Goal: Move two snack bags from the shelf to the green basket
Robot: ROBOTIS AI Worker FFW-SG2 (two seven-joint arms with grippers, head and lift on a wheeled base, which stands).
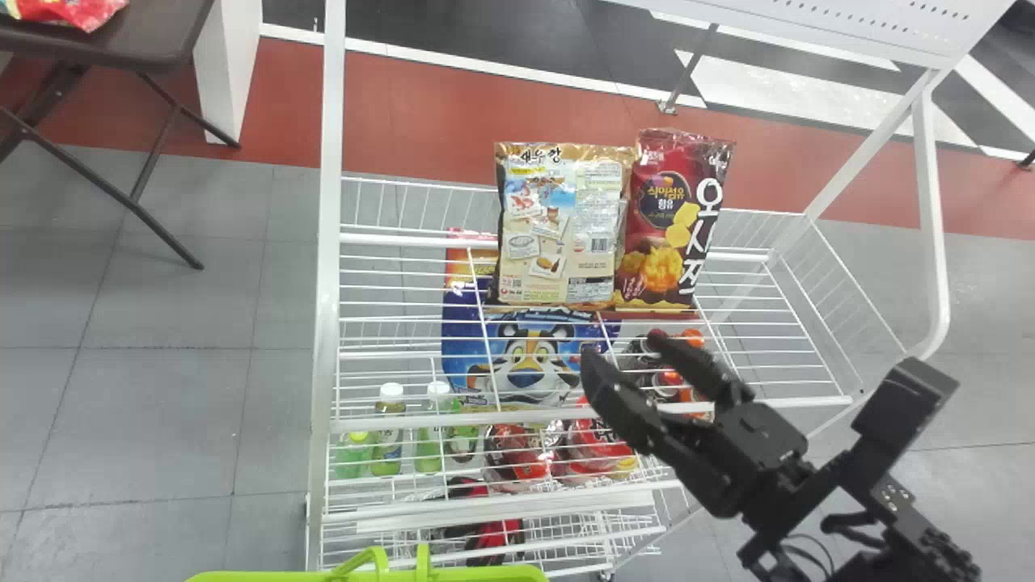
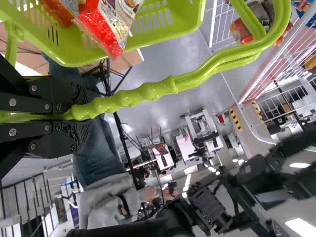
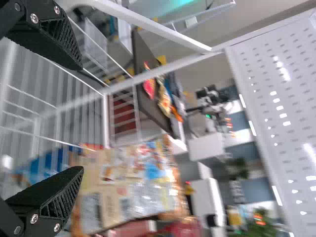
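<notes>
Two snack bags stand side by side on the upper wire shelf: a beige one (image 1: 558,230) and a dark red one (image 1: 667,226). My right gripper (image 1: 623,356) is in front of and below them in the head view, fingers apart with nothing between them. In the right wrist view the beige bag (image 3: 133,182) lies beyond the open right gripper (image 3: 81,118). The green basket (image 1: 453,575) shows its rim at the head view's bottom edge. In the left wrist view my left gripper (image 2: 74,116) is closed on the handle of the green basket (image 2: 163,24), which holds some packaged items.
Lower shelf levels hold a blue cereal bag (image 1: 525,364), green bottles (image 1: 388,436) and red packages (image 1: 517,453). White posts (image 1: 327,242) and wire rails frame the shelf. A dark folding table (image 1: 121,40) stands at the far left.
</notes>
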